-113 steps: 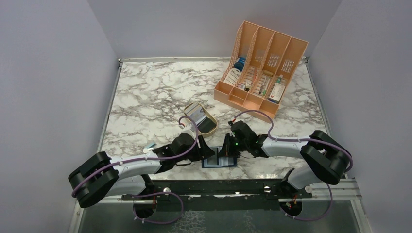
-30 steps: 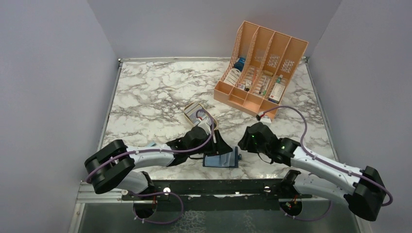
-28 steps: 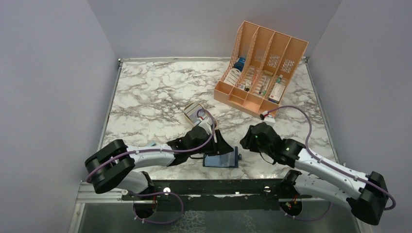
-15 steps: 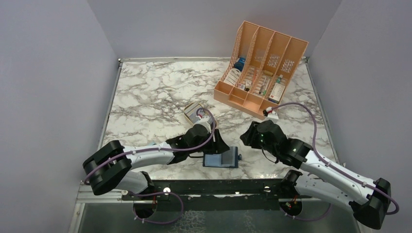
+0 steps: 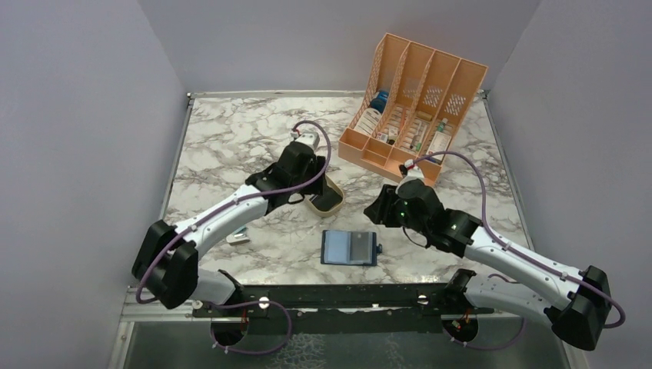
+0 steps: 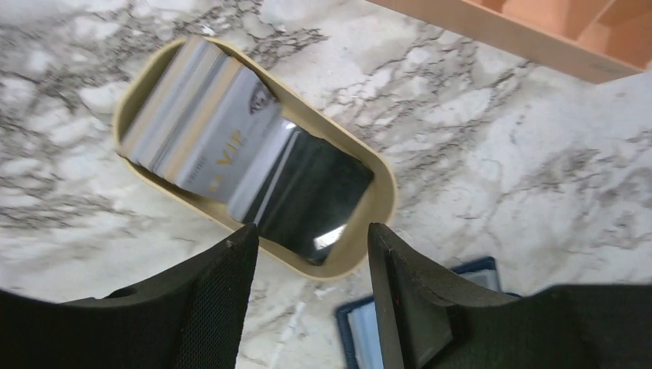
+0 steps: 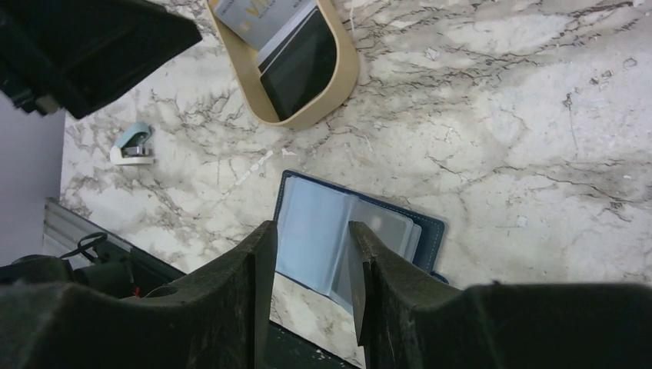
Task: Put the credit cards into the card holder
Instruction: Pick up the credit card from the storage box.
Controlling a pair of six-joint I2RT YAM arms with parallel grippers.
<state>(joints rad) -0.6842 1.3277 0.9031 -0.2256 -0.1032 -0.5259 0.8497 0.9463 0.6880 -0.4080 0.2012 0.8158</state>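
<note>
Gold-toned and smooth, the rounded-rectangle tin (image 6: 384, 191) holds the thin, greyish-beige plastic credit cards (image 6: 201, 131). They lean in a fanned stack toward its 10 o'clock end in the left wrist view. One dark, glossy card (image 6: 315, 192) lies flatter toward 4 o'clock.

The left gripper (image 6: 311, 234) hangs directly above the tin, its fingers spread wide with nothing between them. The navy-blue card holder with clear sleeve pages (image 5: 350, 247) lies open on the marble-patterned table (image 5: 231, 146), at about 5 o'clock from the tin and apart from it. The right gripper (image 7: 307, 231) hovers over the holder, likewise spread and empty.

A peach-orange slotted file rack (image 5: 415, 108) stands toward the table's 1 o'clock corner. A small pale-blue item (image 5: 238, 237) lies at about 9 o'clock from the holder.

The cards are probably light, stiff and slick, so a flat one would be hard to lift off its neighbours. The best hold looks to be the raised edge of the uppermost leaning card, pinched across its thin faces. A firm, square pinch should stop it from sliding out or dragging a second card along. The sleeves look soft and may need to be held down while a card goes in.
</note>
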